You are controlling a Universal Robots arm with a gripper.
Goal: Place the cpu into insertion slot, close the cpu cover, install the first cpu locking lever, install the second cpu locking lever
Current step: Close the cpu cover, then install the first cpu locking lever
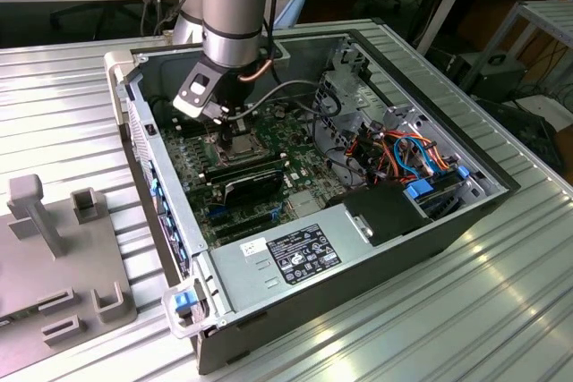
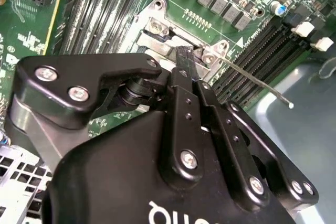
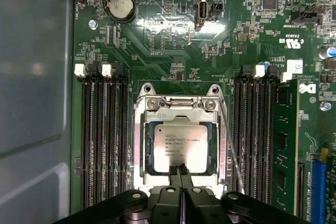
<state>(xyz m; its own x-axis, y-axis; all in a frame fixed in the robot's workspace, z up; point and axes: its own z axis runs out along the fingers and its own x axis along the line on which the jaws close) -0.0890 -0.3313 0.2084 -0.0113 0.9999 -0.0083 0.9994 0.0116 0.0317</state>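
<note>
Gripper [image 3: 180, 172], fingers together and holding nothing, has its tips over the cover's [image 3: 181, 115] edge. Left of the slot [image 3: 149, 129] run bare memory slots [image 3: 102, 140]. The cpu [image 3: 181, 148] sits in the slot, under the cover. Right of the slot a lever [image 2: 257, 84] juts up unlatched, then a memory stick [image 3: 283, 145]. Pressing squarely seems wise, clear of that lever.

The cpu [image 3: 179, 148] lies at frame centre, framed by the cpu cover [image 3: 181, 115], between memory slots [image 3: 105, 145]; the gripper [image 3: 179, 171], fingertips pressed together, meets its edge.
</note>
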